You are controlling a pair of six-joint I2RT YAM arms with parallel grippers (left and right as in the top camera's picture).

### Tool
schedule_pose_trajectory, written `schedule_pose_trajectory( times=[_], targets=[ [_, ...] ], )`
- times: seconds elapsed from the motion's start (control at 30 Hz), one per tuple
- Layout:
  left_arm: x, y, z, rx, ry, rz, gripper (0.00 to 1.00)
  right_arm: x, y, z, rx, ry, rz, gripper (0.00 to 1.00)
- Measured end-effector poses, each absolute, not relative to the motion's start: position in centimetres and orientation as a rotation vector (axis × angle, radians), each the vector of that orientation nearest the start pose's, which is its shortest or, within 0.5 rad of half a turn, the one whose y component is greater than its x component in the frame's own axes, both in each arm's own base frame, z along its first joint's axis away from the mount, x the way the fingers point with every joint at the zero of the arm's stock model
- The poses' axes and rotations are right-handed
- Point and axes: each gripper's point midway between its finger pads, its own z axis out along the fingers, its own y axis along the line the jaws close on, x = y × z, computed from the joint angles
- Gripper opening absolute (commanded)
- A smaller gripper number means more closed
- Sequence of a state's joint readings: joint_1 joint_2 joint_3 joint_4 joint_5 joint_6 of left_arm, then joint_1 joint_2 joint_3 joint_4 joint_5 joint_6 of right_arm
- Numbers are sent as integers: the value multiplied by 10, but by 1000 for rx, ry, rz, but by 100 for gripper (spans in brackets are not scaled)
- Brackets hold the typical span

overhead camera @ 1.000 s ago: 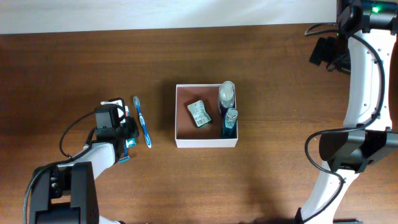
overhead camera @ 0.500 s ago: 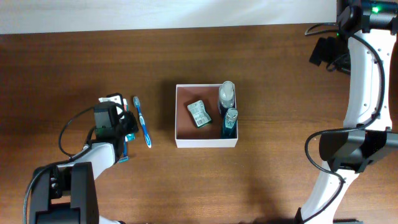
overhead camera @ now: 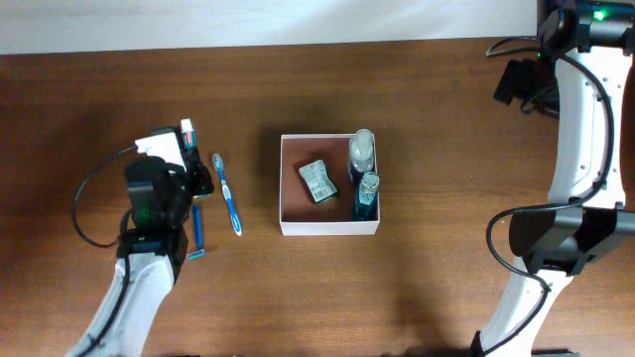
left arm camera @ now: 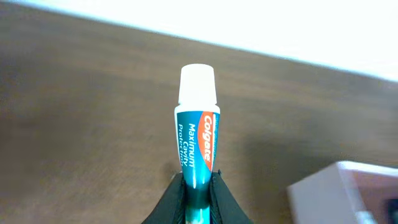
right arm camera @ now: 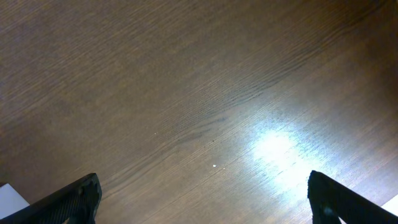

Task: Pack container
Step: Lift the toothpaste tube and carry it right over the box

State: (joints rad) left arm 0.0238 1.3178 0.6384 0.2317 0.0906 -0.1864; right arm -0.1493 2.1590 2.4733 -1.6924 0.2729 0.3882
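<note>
— Container (overhead camera: 327,227), where does it sit?

— Middle of the table (overhead camera: 446,129), open side up. But from the left: my left hand (left arm camera: 198,185) is pinching a toothpaste tube (left arm camera: 197,140) by its lower part, the white cap pointing away from my wrist.

— What lies near that hand?

— At its 6 o'clock a blue razor (overhead camera: 198,233) lies flat. At the razor's 3 o'clock is a blue toothbrush (overhead camera: 227,195), bristle head toward 12 o'clock. The container is at the toothbrush's 3 o'clock, apart from it.

— And inside?

— A green-and-white packet (overhead camera: 317,180) lies on the reddish-brown floor. At its 3 o'clock, along the 3 o'clock wall, are two bottles: a pale bottle (overhead camera: 362,149), and a blue bottle (overhead camera: 366,195) at its 6 o'clock.

— Your right hand?

— My right hand (right arm camera: 202,199) is spread wide, nothing between the fingers, over bare wood. That arm stands far out on the table's 3 o'clock side.
</note>
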Motion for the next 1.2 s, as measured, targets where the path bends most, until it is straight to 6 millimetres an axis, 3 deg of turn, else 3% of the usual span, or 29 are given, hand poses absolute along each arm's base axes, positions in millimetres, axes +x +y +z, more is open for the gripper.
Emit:
schedule_pose_trajectory(
  times=[0.27,0.53,0.63,0.87,1.2],
  targets=[
    [394,-47,177,-75,2114,-292,6,415,-109,231,807,2782,-362,98],
    [400,-103,247,67,2059,-382,5,415,-109,231,807,2782,-361,98],
    [396,-127,263,102,2036,-433,5,415,-109,231,807,2782,-362,98],
    [384,-166,254,146,2067,-481,5,415,-109,231,806,2783,-362,98],
    [393,-219,187,254,2249,-480,5,415,-109,231,807,2782,-361,98]
  ],
)
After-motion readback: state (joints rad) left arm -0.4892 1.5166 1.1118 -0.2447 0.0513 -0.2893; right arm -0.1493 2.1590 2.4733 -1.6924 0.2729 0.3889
